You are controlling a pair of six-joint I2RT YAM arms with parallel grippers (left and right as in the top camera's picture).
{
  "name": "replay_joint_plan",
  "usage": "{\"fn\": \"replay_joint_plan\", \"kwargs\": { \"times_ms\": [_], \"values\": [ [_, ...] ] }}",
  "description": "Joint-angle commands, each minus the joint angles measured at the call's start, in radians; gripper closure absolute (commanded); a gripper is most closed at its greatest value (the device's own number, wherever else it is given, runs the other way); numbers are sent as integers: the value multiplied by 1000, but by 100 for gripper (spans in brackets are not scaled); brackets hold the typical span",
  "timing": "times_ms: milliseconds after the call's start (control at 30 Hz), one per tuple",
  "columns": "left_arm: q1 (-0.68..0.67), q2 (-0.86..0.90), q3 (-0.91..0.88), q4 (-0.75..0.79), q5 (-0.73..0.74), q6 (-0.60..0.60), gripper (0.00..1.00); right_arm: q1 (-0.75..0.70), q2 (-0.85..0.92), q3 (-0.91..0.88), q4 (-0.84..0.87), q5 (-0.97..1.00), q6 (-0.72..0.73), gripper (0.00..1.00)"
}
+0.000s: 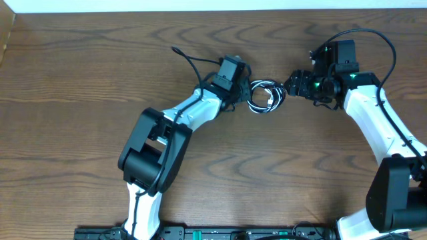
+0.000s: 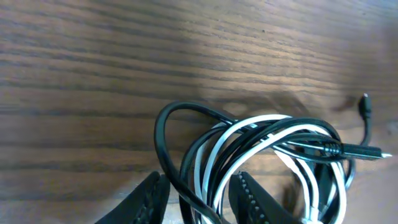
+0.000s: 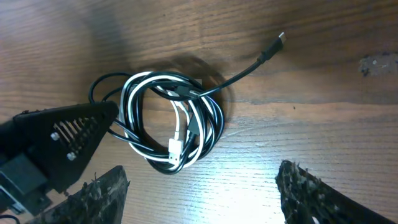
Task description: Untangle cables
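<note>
cables [image 2: 205, 163]: likely light, limp | left gripper [image 2: 198, 186]: narrow around strands (clamped? cannot tell) | right gripper [image 3: 202, 171]: wide, empty | best hold: black plug end [image 3: 281, 38], coil's 1 o'clock

A dark brown wooden table [image 1: 80, 80] with wavy grain fills nearly the whole overhead view, left to right and near to far. Along its far edge runs a narrow white strip [image 1: 200, 5], too little of it showing to tell wall from floor. The light leaves a pale sheen [image 2: 205, 59] on the wood in both wrist views.
</note>
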Motion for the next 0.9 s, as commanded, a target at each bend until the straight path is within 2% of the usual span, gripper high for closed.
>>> {"fn": "replay_joint_plan", "kwargs": {
  "times_ms": [0,133,333,400,567,667,867],
  "values": [
    [-33,13,13,-13,-190,0,67,3,-14,14,-2,-5,-18,26],
    [-45,13,13,-13,-280,-1,70,3,-14,14,-7,-5,-19,26],
    [-48,36,13,-8,-284,-10,71,3,-14,14,-8,-5,-18,25],
    [-49,62,13,-9,-283,-51,75,3,-14,14,-8,-5,-18,25],
    [-49,77,13,-8,-277,-68,81,4,-13,14,-7,-5,-18,25],
    [-49,77,14,-5,-224,-68,81,8,-13,14,-2,-5,-18,25],
    [-49,77,13,-34,14,-68,81,31,-13,14,4,-3,-18,24]
  ]
}}
